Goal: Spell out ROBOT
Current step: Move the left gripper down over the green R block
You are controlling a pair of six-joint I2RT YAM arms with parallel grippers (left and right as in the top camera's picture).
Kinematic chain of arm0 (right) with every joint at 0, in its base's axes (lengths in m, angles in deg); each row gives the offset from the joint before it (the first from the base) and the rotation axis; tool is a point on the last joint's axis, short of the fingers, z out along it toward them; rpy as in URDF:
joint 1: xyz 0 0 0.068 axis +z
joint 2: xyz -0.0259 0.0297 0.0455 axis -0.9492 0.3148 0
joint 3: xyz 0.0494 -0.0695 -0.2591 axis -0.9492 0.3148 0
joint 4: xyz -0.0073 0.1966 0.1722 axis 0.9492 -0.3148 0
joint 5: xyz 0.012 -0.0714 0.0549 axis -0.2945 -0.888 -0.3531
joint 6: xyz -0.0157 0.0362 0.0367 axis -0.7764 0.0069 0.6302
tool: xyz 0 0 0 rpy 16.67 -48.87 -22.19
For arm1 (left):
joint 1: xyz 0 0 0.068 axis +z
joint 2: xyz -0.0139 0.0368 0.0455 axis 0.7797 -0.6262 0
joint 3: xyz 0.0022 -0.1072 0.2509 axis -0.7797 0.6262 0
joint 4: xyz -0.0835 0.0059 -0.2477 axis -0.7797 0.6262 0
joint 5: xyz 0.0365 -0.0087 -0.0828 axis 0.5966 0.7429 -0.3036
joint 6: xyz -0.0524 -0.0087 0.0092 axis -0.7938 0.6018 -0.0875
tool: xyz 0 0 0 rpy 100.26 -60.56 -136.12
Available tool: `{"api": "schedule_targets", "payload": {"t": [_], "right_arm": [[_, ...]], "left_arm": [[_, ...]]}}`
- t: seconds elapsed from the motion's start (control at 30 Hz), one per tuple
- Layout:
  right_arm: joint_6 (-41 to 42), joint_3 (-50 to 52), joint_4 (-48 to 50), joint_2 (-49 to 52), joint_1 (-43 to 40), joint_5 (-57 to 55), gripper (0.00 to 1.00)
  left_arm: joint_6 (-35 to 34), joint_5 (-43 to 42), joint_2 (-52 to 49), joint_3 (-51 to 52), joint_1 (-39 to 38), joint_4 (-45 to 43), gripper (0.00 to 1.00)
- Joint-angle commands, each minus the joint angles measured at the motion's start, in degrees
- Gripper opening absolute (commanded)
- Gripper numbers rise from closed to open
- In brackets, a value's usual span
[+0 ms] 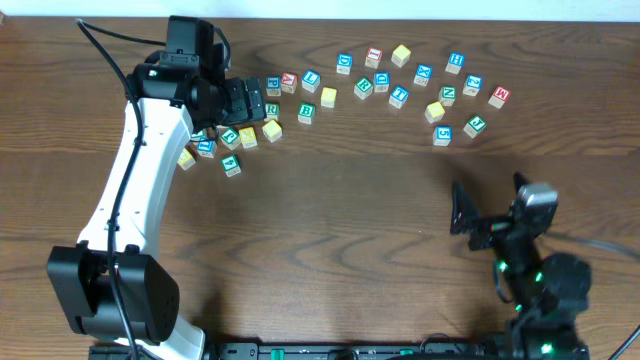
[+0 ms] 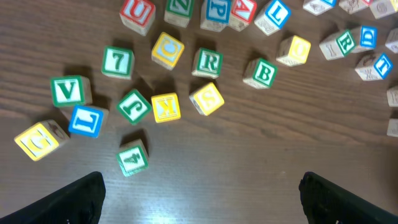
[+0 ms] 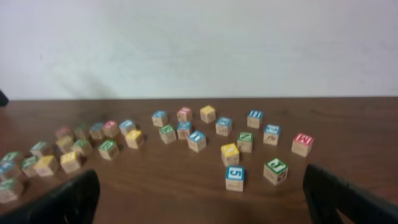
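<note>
Step one: you'd lifted nothing yet.
Your left tool (image 2: 202, 199) hung spread over the desk (image 2: 249, 162), green R (image 2: 208, 62) and green B (image 2: 262, 73) just ahead; right tool (image 3: 199, 193) spread too, well apart. The next move called for straddling R squarely.

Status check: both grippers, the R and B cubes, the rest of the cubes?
Left gripper: open, empty, above the table.
Right gripper: open, empty, high over the table.
R cube: on the table, R up, untouched.
B cube: on the table, B up, untouched.
Other cubes: scattered, not in a row.
</note>
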State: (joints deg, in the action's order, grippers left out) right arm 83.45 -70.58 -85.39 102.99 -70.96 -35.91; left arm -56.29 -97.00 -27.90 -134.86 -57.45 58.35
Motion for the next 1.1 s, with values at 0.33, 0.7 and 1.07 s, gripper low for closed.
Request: {"api": "schedule_targets", "payload": {"t": [0.33, 0.7, 1.07], "right_arm": [[-4.6, -41.7, -24.9, 37.4, -4.9, 13.0, 0.99], [-11.3, -73.7, -51.3, 60.9, -5.2, 13.5, 0.99], [-11.2, -73.8, -49.6, 63.7, -4.7, 17.3, 0.99]], "left_arm": [[-1.5, 11.6, -0.1, -15.4, -6.3, 4.2, 0.99], [-6.0, 19.2, -1.9, -18.4, -12.5, 3.0, 0.98], [-7.4, 13.7, -12.5, -18.4, -12.6, 0.2, 0.94]]}}
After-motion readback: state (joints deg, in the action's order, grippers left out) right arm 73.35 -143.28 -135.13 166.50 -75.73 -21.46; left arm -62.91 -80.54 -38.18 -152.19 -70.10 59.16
